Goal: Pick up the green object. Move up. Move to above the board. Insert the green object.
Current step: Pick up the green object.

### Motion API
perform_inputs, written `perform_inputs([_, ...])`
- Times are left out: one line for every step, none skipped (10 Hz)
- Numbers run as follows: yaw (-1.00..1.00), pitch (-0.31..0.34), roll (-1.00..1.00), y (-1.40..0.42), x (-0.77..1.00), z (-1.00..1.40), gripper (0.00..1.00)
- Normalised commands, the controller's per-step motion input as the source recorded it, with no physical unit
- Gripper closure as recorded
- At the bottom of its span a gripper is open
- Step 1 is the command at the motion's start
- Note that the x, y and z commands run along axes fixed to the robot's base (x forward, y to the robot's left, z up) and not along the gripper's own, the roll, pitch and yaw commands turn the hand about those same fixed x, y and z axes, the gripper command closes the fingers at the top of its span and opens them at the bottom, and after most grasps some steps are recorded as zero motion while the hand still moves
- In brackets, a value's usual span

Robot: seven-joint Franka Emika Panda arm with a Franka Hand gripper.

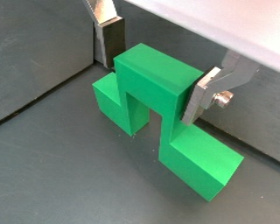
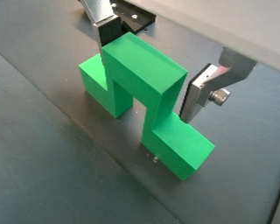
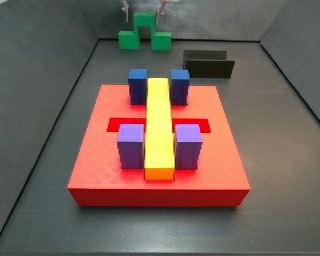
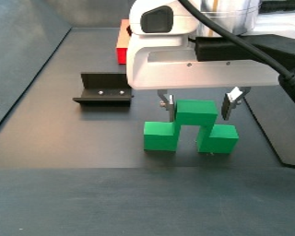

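In a side view, the red board [image 3: 156, 175] fills the foreground while, at the frame's top, the gripper [image 3: 145, 15] straddles the green object's [image 3: 144, 34] raised middle cube, fingers [image 1: 198, 94] spread beside it.

Your dark floor [image 3: 43, 150] carried the board [image 3: 96, 175], the fixture [image 3: 208, 64] and the green object [image 4: 191, 128], with the gripper [image 4: 199, 100] straddling its raised middle.
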Motion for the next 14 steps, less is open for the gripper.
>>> perform_inputs([0.0,0.0,0.0,0.0,0.0,0.0,1.0])
perform_inputs([0.0,0.0,0.0,0.0,0.0,0.0,1.0])
perform_inputs([0.0,0.0,0.0,0.0,0.0,0.0,1.0])
perform_inputs([0.0,0.0,0.0,0.0,0.0,0.0,1.0])
perform_inputs([0.0,0.0,0.0,0.0,0.0,0.0,1.0])
perform_inputs([0.0,0.0,0.0,0.0,0.0,0.0,1.0])
perform_inputs([0.0,0.0,0.0,0.0,0.0,0.0,1.0])
perform_inputs([0.0,0.0,0.0,0.0,0.0,0.0,1.0])
perform_inputs([0.0,0.0,0.0,0.0,0.0,0.0,1.0])
perform_inputs([0.0,0.0,0.0,0.0,0.0,0.0,1.0])
perform_inputs([0.0,0.0,0.0,0.0,0.0,0.0,1.0])
perform_inputs([0.0,0.0,0.0,0.0,0.0,0.0,1.0])
perform_inputs([0.0,0.0,0.0,0.0,0.0,0.0,1.0])
perform_inputs([0.0,0.0,0.0,0.0,0.0,0.0,1.0])
